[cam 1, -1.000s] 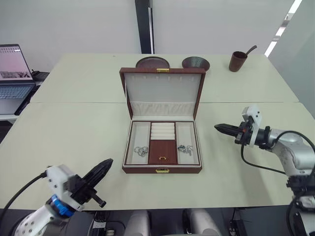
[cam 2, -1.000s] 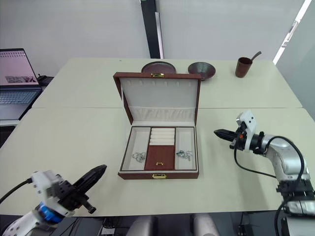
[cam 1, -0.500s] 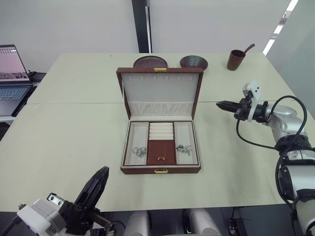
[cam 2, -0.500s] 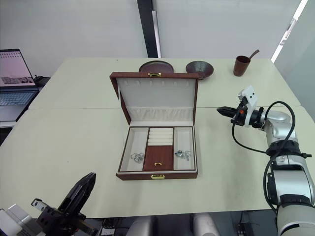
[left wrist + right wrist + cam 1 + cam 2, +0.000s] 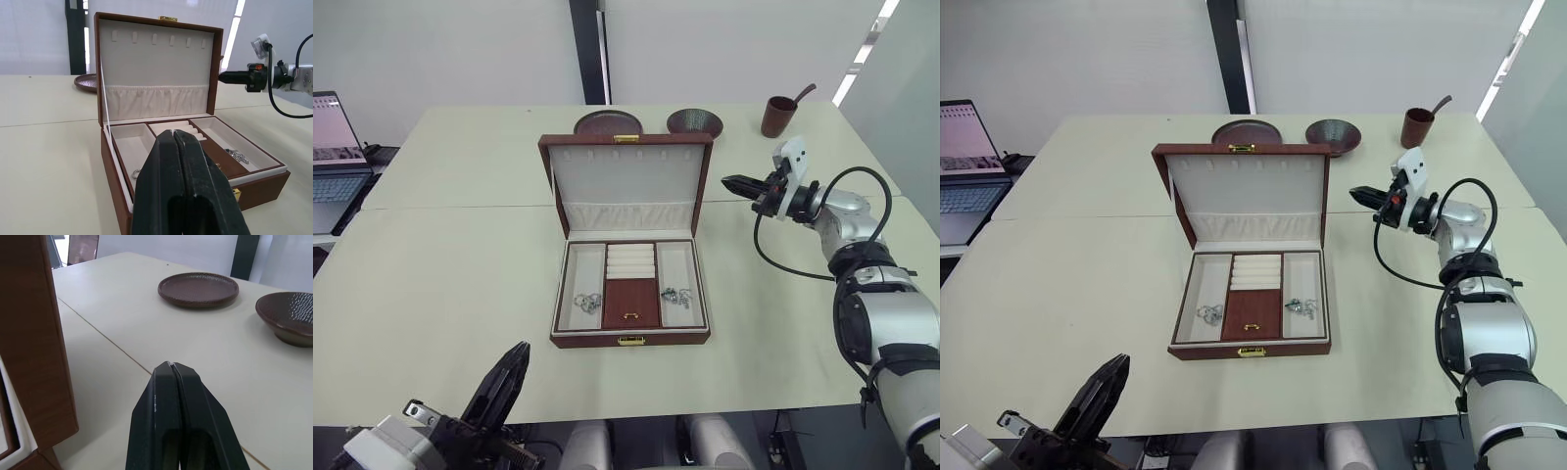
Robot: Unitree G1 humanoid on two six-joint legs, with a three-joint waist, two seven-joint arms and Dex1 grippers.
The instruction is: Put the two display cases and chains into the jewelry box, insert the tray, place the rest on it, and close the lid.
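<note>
I see the jewelry box [image 5: 629, 257] open, tray [image 5: 630, 286] in, lid [image 5: 627, 186] up. Left gripper [image 5: 174, 136] and right gripper [image 5: 729, 181] both pinched closed, empty.

The jewelry box [image 5: 628, 294] sits at the centre of the frame on the table [image 5: 440, 274], its lid [image 5: 626, 186] standing open at the back. A chain [image 5: 589, 302] lies in its left compartment, another chain [image 5: 677, 295] in the right one. Behind the lid, a plate [image 5: 607, 123] lies left of a bowl [image 5: 694, 121]. A cup [image 5: 778, 115] stands at upper right. A laptop [image 5: 331, 147] sits at the left edge.
</note>
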